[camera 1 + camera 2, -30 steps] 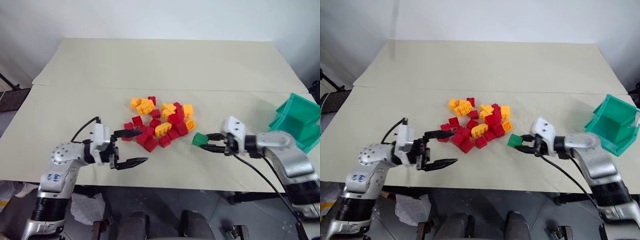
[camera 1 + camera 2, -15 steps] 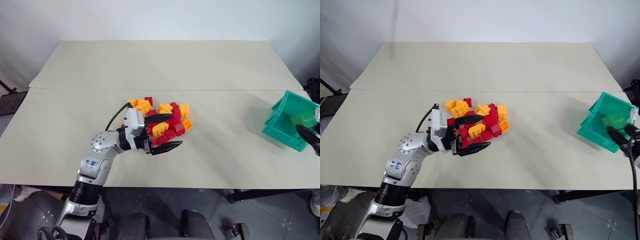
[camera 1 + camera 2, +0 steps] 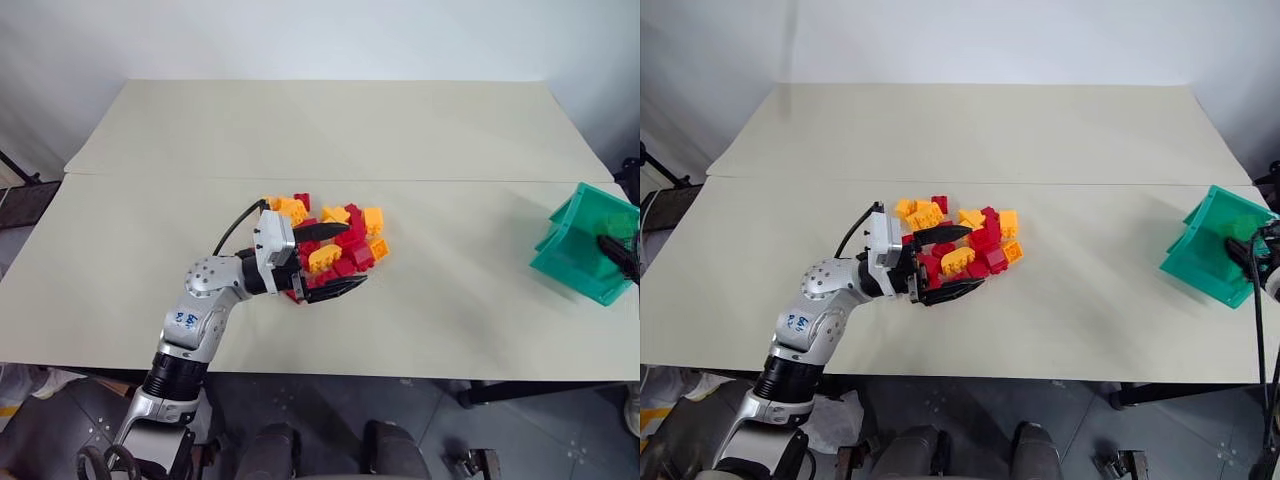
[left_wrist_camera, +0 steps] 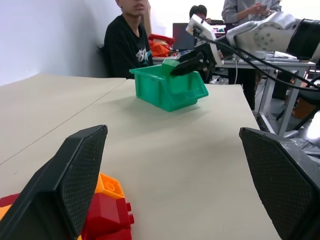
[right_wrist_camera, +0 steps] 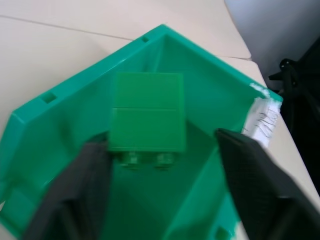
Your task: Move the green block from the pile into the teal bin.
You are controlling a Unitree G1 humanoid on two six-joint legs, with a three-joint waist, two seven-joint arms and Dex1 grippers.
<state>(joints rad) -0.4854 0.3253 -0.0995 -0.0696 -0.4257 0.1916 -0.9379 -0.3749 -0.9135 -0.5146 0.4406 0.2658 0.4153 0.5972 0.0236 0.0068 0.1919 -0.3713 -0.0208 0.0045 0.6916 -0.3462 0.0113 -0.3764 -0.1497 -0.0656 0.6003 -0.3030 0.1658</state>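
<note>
With the pile (image 3: 330, 240) as my landmark, I have the left gripper (image 3: 331, 261) spread wide over its near edge, holding nothing, while well to its right the right gripper (image 5: 165, 200) stands parted above the teal bin (image 5: 65, 130), the green block (image 5: 147, 118) still at its fingertips, only just being let go.

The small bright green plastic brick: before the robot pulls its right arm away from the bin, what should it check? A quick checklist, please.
1. Small bright green plastic brick inside the teal plastic bin: not yet.
2. Right gripper fingers spread apart, clear of the brick: not yet.
3. Brick settled on the bin floor: not yet.
4. Bin upright on the beige table: ok.
5. Left gripper open at the red and yellow-orange brick pile, away from the bin: ok.
</note>
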